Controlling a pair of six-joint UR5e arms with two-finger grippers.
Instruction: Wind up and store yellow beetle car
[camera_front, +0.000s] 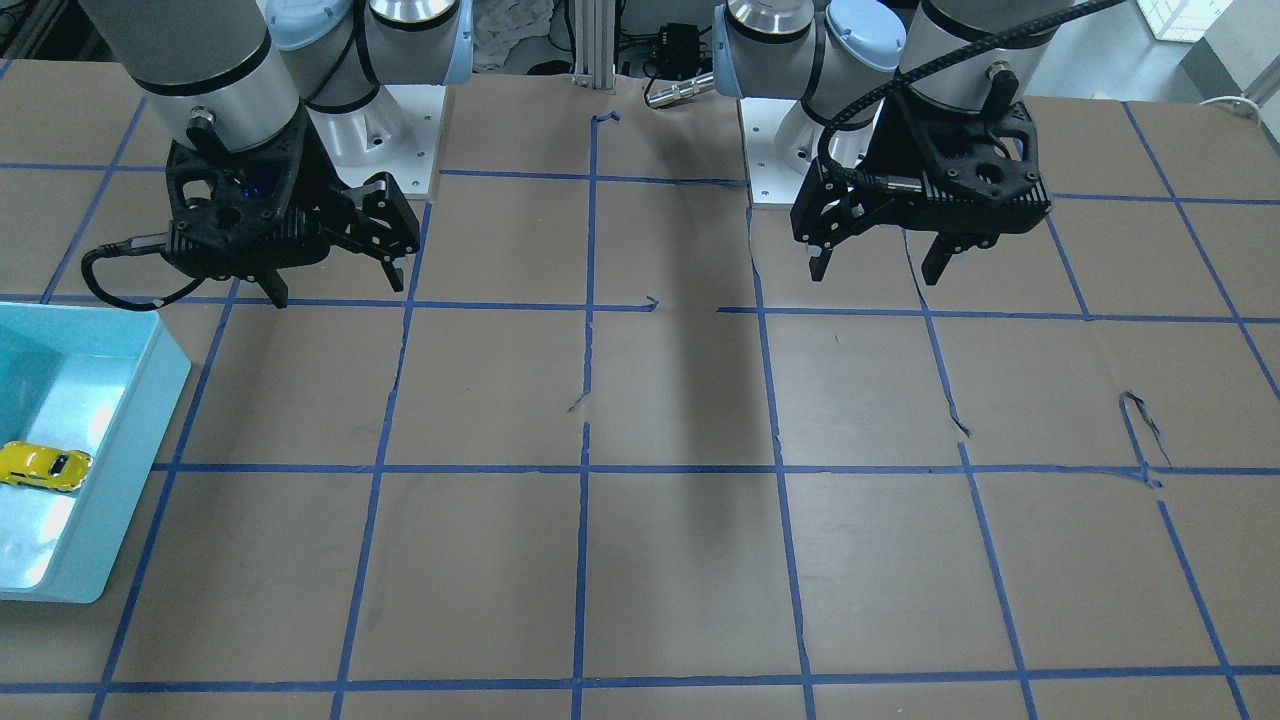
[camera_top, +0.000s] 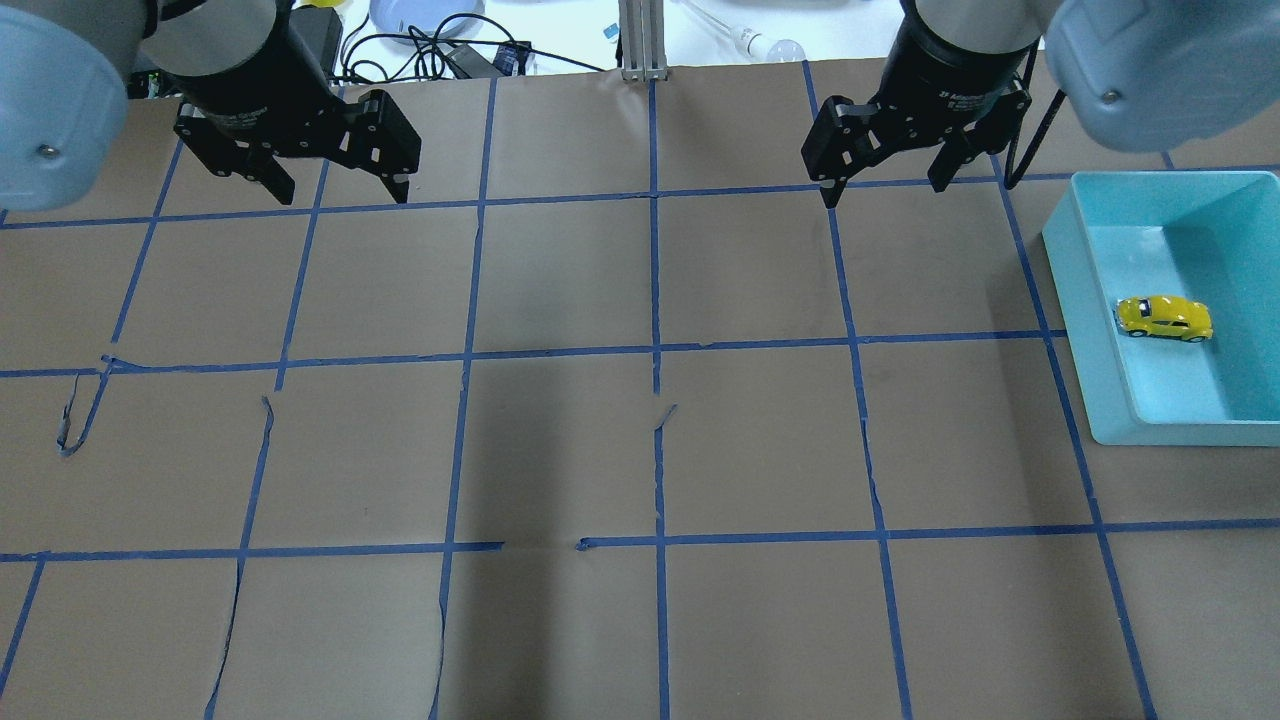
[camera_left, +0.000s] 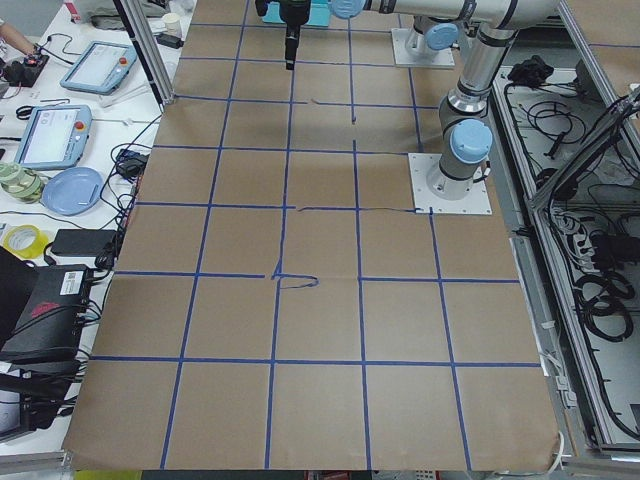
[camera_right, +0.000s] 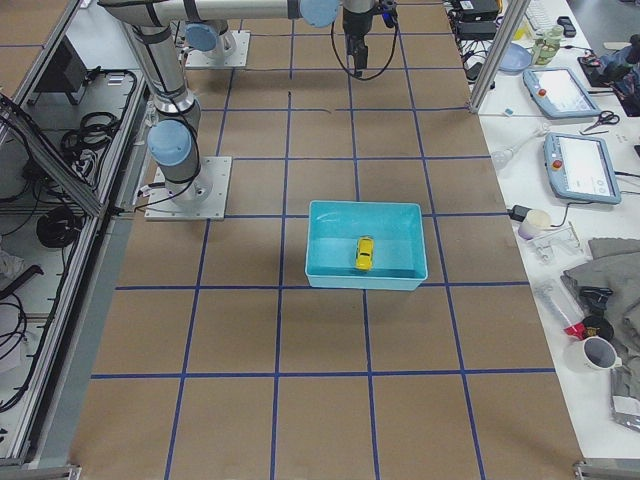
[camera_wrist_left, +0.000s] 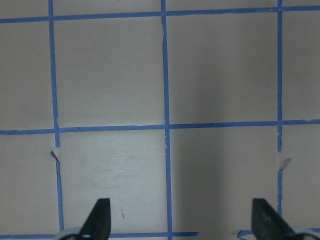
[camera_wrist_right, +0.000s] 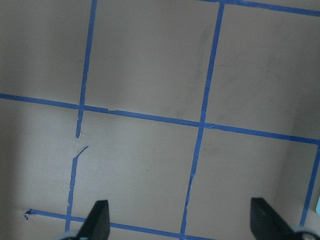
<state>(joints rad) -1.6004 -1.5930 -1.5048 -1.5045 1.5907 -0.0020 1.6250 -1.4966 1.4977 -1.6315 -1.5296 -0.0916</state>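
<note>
We read the yellow beetle car (camera_top: 1163, 317) as glossy, the bin (camera_top: 1075, 290) smooth teal plastic, the table (camera_top: 560, 450) matt brown paper with blue tape (camera_top: 655, 300); left pincer (camera_top: 342, 195) and right pincer (camera_top: 884, 190) matt black.

Even overhead light is washing the table (camera_top: 560, 280), a soft shadow band is darkening its centre, and glare is whitening the teal bin (camera_front: 140, 480) floor.

L gripper (camera_wrist_left: 180, 216) wide — taped table (camera_wrist_left: 110, 75)

Left gripper (camera_top: 342, 195): fingers wide apart, pointing down, well apart from the bin (camera_top: 1078, 320).
Right gripper (camera_top: 884, 192): fingers wide apart, near the bin.
</note>
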